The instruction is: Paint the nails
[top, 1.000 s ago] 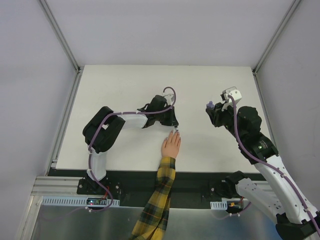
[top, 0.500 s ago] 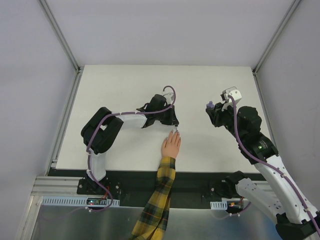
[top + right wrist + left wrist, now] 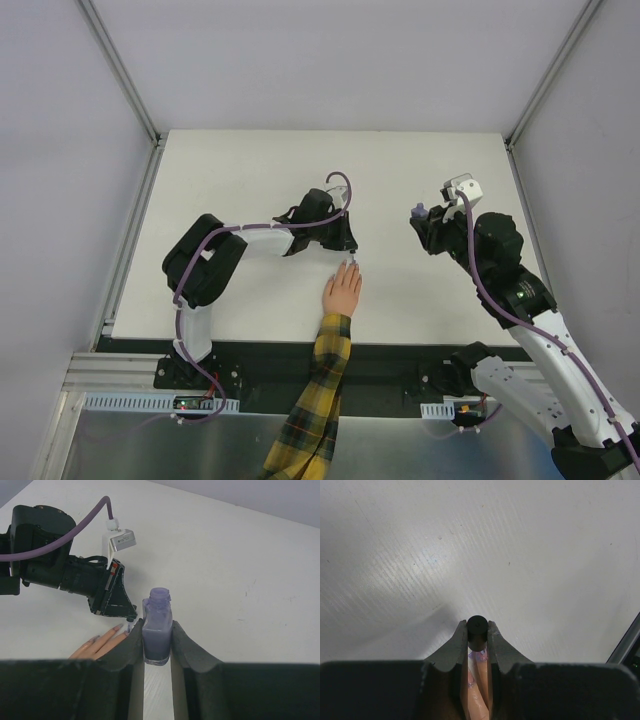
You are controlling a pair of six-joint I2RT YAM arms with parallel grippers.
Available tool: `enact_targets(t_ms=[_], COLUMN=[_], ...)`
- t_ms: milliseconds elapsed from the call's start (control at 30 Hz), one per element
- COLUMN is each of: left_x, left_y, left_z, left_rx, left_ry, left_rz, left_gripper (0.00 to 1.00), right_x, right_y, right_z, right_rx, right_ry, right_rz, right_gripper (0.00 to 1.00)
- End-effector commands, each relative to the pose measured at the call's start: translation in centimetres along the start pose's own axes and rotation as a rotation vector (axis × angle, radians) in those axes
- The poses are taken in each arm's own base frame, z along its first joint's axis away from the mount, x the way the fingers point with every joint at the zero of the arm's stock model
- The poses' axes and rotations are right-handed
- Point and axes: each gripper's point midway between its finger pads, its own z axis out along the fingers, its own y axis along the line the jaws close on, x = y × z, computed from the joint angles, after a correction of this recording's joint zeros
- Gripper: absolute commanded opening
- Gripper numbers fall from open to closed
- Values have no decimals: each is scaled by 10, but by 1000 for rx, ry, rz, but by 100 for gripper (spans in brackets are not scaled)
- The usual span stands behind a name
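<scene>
Right end effector [image 3: 157, 641] is clamped on the purple bottle [image 3: 158, 616]. The neck is uncapped and purple polish fills the body. Left end effector [image 3: 349, 256] is pinched tight on the black cap [image 3: 477, 627], just above the fingertips. The hand [image 3: 341, 293] lies flat on the surface [image 3: 250, 180], plaid sleeve [image 3: 318, 390] at the near edge. The nails [image 3: 118, 627] are right under the cap; the nearest shows a purple tint.
</scene>
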Motion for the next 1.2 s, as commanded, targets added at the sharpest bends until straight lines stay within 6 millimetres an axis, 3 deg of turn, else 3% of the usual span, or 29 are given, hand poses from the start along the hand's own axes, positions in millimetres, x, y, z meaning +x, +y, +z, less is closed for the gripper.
enact_targets(t_ms=[0,500,1167], left_x=[-3,3,-12], left_y=[-5,0,-30], left_z=[-5,-7,-4], left_rx=[12,-2,50], left_ry=[-9,-3,-23], left_rz=[21,7,72], left_gripper=[0,0,0], right_x=[-21,-20,-19], right_y=[4,4,4], right_z=[0,0,0], right_rx=[-22,-22,-24], right_ry=[-75,-74,-72], right_rz=[12,12,12], right_gripper=[0,0,0])
